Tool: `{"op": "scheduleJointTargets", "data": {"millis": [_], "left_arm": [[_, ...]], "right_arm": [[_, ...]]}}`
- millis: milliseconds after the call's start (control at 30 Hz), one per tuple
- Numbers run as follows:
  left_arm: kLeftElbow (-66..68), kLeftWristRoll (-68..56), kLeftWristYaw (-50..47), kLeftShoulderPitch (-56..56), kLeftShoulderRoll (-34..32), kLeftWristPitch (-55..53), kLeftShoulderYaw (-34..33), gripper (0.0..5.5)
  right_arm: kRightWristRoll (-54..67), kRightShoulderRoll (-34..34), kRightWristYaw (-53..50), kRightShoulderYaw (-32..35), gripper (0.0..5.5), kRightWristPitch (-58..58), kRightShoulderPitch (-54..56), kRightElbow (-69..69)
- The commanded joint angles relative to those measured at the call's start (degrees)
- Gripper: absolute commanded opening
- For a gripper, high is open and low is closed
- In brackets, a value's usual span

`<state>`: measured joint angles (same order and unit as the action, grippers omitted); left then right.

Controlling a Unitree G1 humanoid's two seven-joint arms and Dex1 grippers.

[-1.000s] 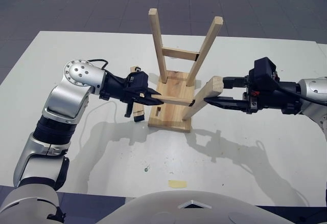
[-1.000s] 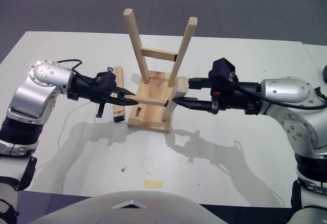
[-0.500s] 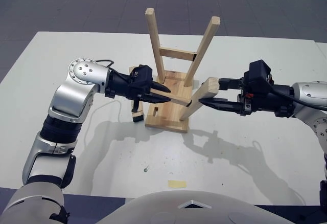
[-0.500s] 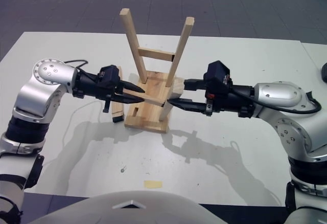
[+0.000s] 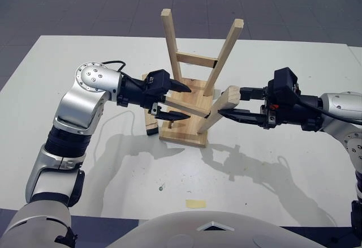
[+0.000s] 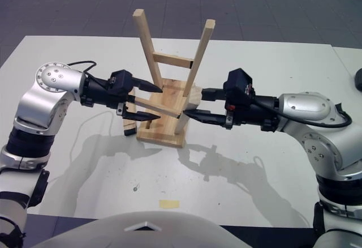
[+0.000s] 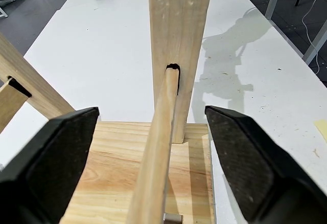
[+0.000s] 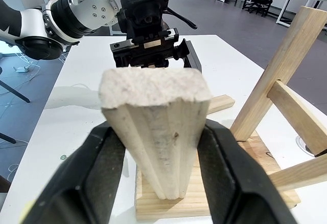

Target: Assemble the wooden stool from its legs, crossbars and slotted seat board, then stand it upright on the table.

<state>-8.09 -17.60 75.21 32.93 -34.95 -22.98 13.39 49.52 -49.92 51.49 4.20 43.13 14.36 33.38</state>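
The slotted seat board (image 5: 184,130) lies flat on the white table (image 5: 283,169). Two legs (image 5: 172,50) joined by a crossbar (image 5: 196,60) rise from its far side, leaning. My right gripper (image 5: 229,102) is shut on a third leg (image 5: 226,102), held tilted over the board's right part. A thin crossbar (image 5: 189,107) is plugged into a hole in that leg (image 7: 179,40). My left gripper (image 5: 178,102) is open, its fingers (image 7: 46,168) standing either side of the crossbar (image 7: 156,147) without touching it. A loose leg (image 5: 150,120) lies left of the board.
A small yellow strip of tape (image 5: 196,204) lies near the table's front edge. A dark object (image 6: 357,78) sits at the far right edge. Bare table spreads in front of the board and to both sides.
My left gripper has opened and let go of the thin crossbar, which stays plugged into the leg. The right gripper and its leg have shifted slightly left.
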Motion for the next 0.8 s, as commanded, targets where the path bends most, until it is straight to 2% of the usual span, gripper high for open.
{"op": "scheduleJointTargets", "data": {"millis": [33,200,667,800], "left_arm": [[-0.7,-0.8,-0.5,0.3,1.5,0.8,1.1,4.62],[-0.8,-2.3,-0.5,1.1,0.1,-0.5,-1.5,5.40],[-3.2,-5.5,0.1,-2.2,-5.3,-1.8,-4.9,5.40],[-5.0,-14.3,-3.4,-0.1,-4.7,-9.1,-12.4,5.40]], "right_arm": [[1.7,0.6,1.9,-4.5,2.06,2.8,-1.9,1.6],[1.7,0.7,1.8,-4.6,2.06,2.8,-2.3,1.7],[2.0,0.9,0.7,-4.5,2.06,2.8,-2.7,2.1],[2.1,0.7,0.5,-4.4,2.06,2.8,-2.9,2.2]]}}
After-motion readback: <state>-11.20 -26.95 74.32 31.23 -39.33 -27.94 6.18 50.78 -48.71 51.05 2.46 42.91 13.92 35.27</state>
